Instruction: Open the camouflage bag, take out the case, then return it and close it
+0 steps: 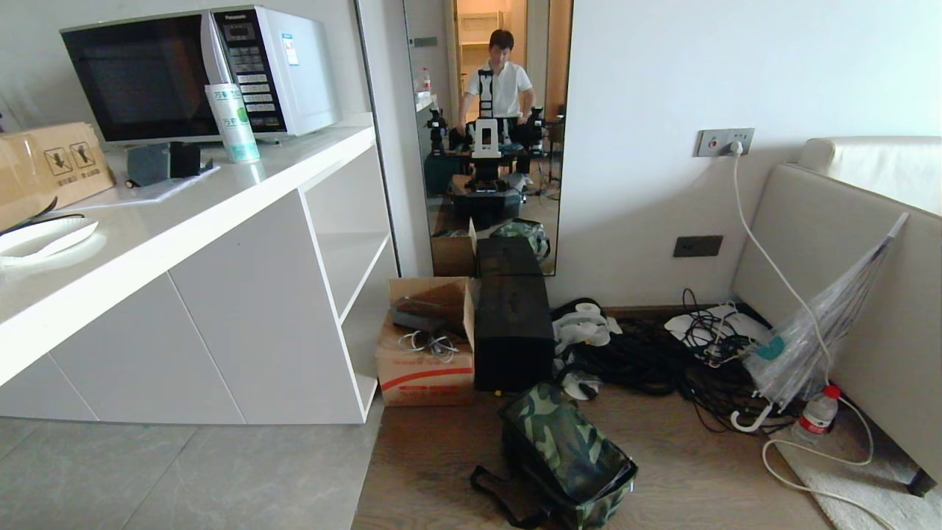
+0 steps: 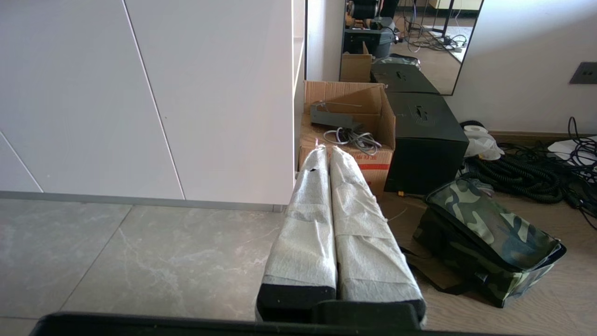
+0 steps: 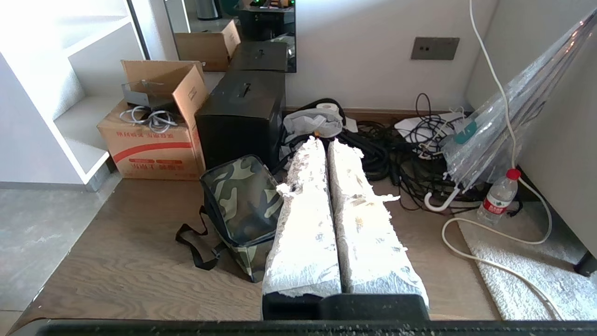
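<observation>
Both grippers hang clear of everything: left gripper (image 2: 326, 151) pressed shut and empty, right gripper (image 3: 322, 144) likewise. The camouflage bag (image 1: 567, 449) lies zipped on the floor, just before the black box (image 1: 513, 331).

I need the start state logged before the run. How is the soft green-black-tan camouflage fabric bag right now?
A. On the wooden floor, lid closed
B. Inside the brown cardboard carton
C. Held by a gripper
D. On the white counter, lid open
A: the camouflage fabric bag lies on the wooden floor, lid down, ungripped.
</observation>
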### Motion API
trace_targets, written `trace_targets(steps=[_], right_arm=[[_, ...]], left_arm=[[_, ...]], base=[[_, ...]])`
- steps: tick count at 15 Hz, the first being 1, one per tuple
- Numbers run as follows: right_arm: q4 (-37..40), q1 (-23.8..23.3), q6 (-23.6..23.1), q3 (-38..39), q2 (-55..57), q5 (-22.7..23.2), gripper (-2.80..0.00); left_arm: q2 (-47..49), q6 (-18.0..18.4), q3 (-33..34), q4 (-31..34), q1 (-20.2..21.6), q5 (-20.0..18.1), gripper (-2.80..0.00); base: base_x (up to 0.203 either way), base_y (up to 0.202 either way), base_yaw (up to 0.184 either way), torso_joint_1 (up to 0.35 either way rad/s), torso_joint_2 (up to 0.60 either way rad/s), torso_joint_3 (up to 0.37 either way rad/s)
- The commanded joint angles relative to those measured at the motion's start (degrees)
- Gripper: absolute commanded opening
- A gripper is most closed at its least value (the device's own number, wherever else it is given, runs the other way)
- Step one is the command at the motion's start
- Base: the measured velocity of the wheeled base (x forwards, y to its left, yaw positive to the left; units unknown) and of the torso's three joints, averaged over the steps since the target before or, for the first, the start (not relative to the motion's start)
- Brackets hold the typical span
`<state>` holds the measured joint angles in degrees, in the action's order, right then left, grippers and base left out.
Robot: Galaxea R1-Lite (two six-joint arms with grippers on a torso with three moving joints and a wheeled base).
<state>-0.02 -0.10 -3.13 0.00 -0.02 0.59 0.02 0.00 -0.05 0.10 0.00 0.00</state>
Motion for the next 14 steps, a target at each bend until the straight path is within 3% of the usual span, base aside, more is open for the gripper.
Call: trace_targets(steps=[1,14], right_arm=[[0.0,0.0,-0.1,0.1,0.1,0.0,-2.8],[0.0,0.0,-0.1,0.1,0.1,0.0,-2.8]], left_arm=[[0.0,0.0,0.0,0.0,0.0,0.0,-2.8],[0.0,0.0,0.0,0.0,0.0,0.0,-2.8]], base=[[0.0,0.0,0.0,0.0,0.0,0.0],[0.0,0.0,0.0,0.0,0.0,0.0]])
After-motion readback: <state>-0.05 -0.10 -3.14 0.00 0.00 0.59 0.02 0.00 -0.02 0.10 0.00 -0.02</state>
